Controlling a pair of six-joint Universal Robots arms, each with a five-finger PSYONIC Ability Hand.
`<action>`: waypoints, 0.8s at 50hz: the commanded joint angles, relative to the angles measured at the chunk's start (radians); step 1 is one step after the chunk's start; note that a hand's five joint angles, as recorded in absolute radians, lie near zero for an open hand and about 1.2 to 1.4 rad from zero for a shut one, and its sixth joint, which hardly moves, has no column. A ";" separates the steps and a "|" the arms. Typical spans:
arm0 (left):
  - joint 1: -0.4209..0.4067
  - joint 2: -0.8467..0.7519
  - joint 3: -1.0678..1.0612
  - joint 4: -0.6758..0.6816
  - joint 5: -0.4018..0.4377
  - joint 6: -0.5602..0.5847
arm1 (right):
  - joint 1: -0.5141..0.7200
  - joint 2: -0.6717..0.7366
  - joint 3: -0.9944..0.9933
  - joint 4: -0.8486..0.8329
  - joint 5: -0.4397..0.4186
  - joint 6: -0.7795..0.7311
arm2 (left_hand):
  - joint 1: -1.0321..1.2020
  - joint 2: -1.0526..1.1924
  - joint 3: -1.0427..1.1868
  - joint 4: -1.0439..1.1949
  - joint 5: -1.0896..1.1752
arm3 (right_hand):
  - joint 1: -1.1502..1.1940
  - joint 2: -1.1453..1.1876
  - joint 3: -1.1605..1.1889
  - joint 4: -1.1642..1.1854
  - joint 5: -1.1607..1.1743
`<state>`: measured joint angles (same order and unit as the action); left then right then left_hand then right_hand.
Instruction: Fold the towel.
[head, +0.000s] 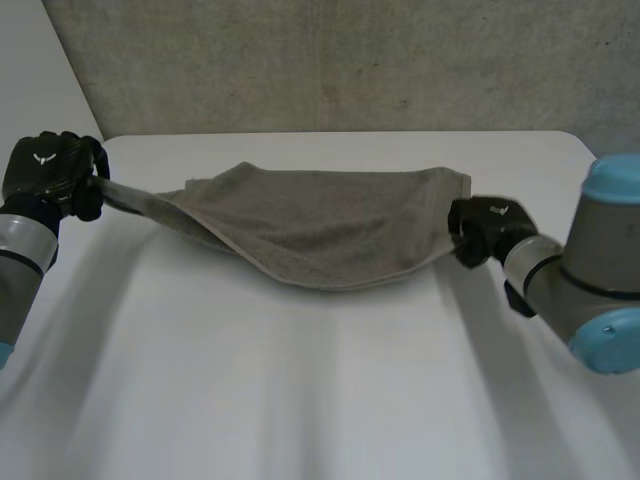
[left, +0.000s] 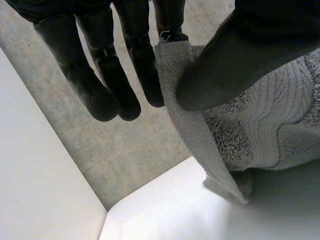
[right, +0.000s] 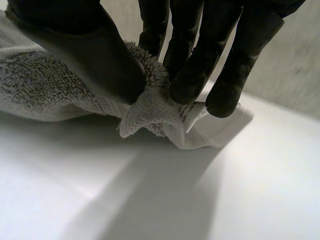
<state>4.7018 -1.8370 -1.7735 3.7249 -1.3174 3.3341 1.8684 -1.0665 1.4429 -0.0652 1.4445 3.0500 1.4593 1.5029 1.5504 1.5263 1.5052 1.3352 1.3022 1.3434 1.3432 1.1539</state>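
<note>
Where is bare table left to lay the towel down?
Bare: the table in front of the sagging towel; a narrower strip behind it. Crowded: the towel's ends, pinched by the left robot hand and right robot hand.

Black robot hand (head: 485, 226), grey arm (head: 598, 250), light-blue cap (head: 616, 180).

White table (head: 320, 420), matte top with rounded far corners, its far edge close against a grey, speckled, concrete-like wall (head: 330, 60) that spans the back of the head view. At the left end of that wall a plain pale panel (head: 35, 75) slants down toward the table's corner; the left wrist view shows grey speckled surface between a white panel and a rounded table corner. Light is soft and even, and the table top reads bright.
</note>
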 joint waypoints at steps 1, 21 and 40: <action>0.004 0.128 -0.046 -0.066 0.021 -0.013 | -0.060 -0.191 0.001 0.169 -0.013 -0.299 | -0.063 -0.107 -0.154 -0.130 -0.283 | 0.061 0.094 0.053 0.053 0.068; 0.027 0.493 -0.201 -0.267 0.145 -0.005 | -0.244 -0.540 -0.072 0.490 -0.142 -0.545 | -0.063 -0.107 -0.154 -0.130 -0.283 | 0.061 0.094 0.053 0.053 0.068; -0.081 0.030 0.006 -0.263 0.107 0.038 | -0.264 -0.135 -0.226 0.502 -0.158 -0.612 | -0.063 -0.107 -0.154 -0.130 -0.283 | 0.061 0.094 0.053 0.053 0.068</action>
<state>4.6723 -1.6067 -1.8991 3.4681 -1.1843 3.3463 1.6003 -1.3594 1.3141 0.4388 1.2701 2.4637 1.4593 1.5029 1.5505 1.5263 1.5052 1.3393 1.3022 1.3437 1.3432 1.1540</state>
